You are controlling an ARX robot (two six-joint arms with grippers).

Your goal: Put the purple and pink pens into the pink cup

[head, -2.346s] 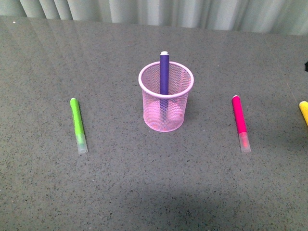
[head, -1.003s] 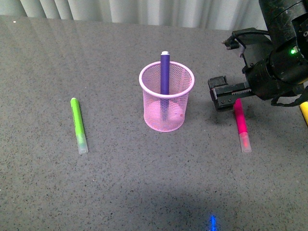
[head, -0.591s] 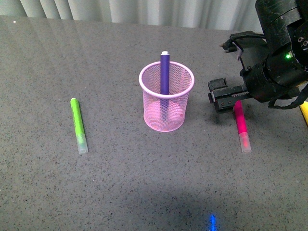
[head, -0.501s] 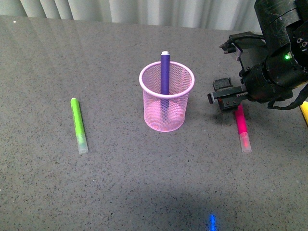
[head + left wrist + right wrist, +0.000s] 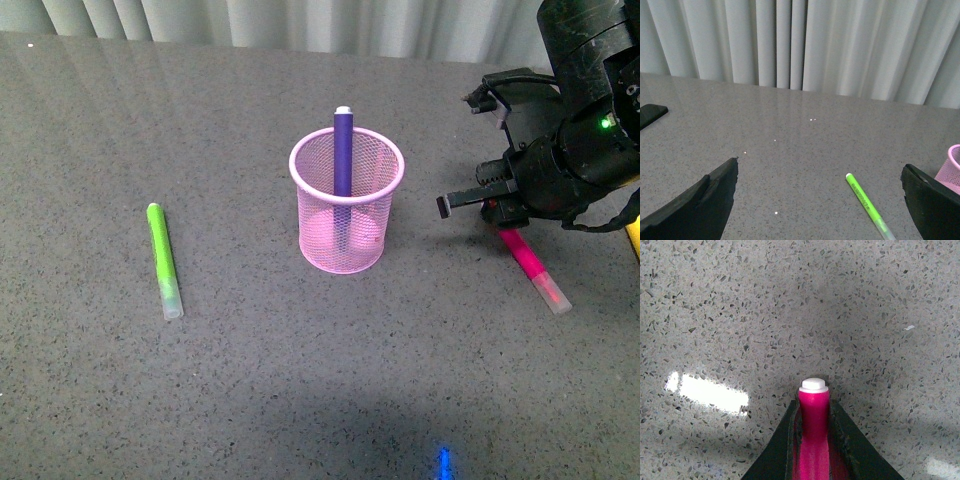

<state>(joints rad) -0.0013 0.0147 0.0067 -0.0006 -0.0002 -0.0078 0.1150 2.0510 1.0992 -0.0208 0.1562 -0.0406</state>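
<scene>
Magenta, the pink pen (image 5: pixel 530 262) is slanting toward the lower right at the frame's right edge, the right gripper (image 5: pixel 498 208) clamping its upper end, while the pink cup (image 5: pixel 346 190) is standing centre-frame, leftward.

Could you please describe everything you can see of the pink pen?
The pink pen is a thick magenta marker of glossy plastic, with a white end plug and a clear translucent cap. It slants over the grey speckled table right of the pink cup, its plug end clamped in the right tool.
</scene>
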